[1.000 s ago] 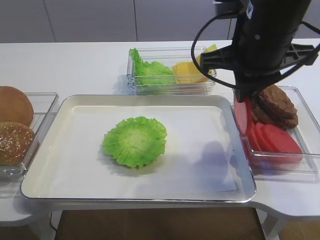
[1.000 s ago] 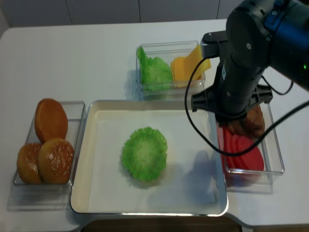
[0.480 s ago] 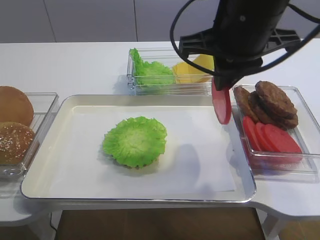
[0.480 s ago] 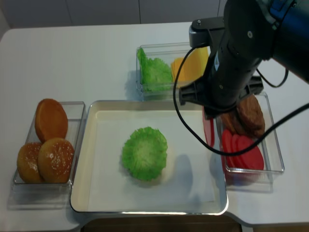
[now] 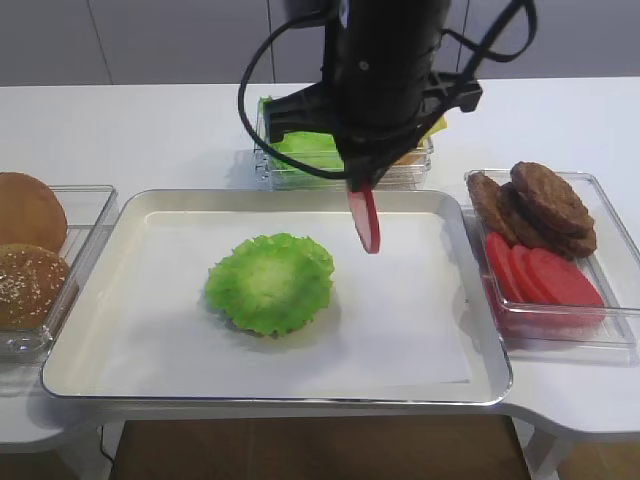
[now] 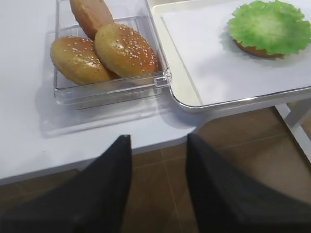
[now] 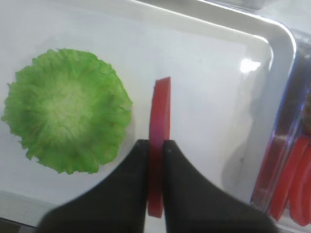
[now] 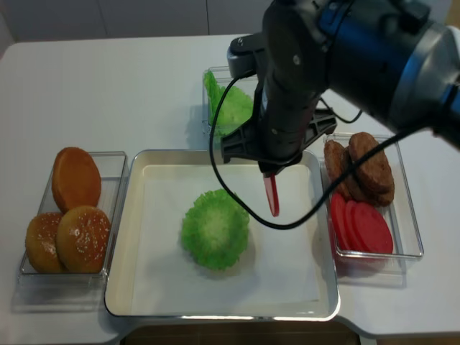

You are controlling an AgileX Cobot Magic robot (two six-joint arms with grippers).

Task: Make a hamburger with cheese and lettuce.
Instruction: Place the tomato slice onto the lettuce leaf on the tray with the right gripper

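The hamburger (image 5: 270, 282) (image 8: 215, 228) is a low stack in the middle of the tray: a ruffled green lettuce leaf (image 7: 68, 109) (image 6: 269, 26) over a brown base. My right gripper (image 7: 155, 145) (image 5: 360, 192) (image 8: 269, 176) is shut on a red tomato slice (image 7: 160, 109) (image 5: 367, 220) (image 8: 273, 198). The slice hangs edge-down above the tray, just right of the leaf. The cheese (image 5: 436, 127) lies in the back container, mostly hidden behind the arm. My left gripper (image 6: 158, 141) is open and empty, off the table's front edge over the floor.
A clear box of buns (image 5: 30, 250) (image 8: 72, 208) (image 6: 107, 48) stands left of the tray (image 5: 480, 380). Right of it, another box holds brown patties (image 5: 545, 205) and red slices (image 5: 545, 275). Spare green leaves (image 5: 300, 145) fill the back container.
The right arm has swung left from the right-hand box, lifting the red slice out and carrying it over the tray towards the leaf.
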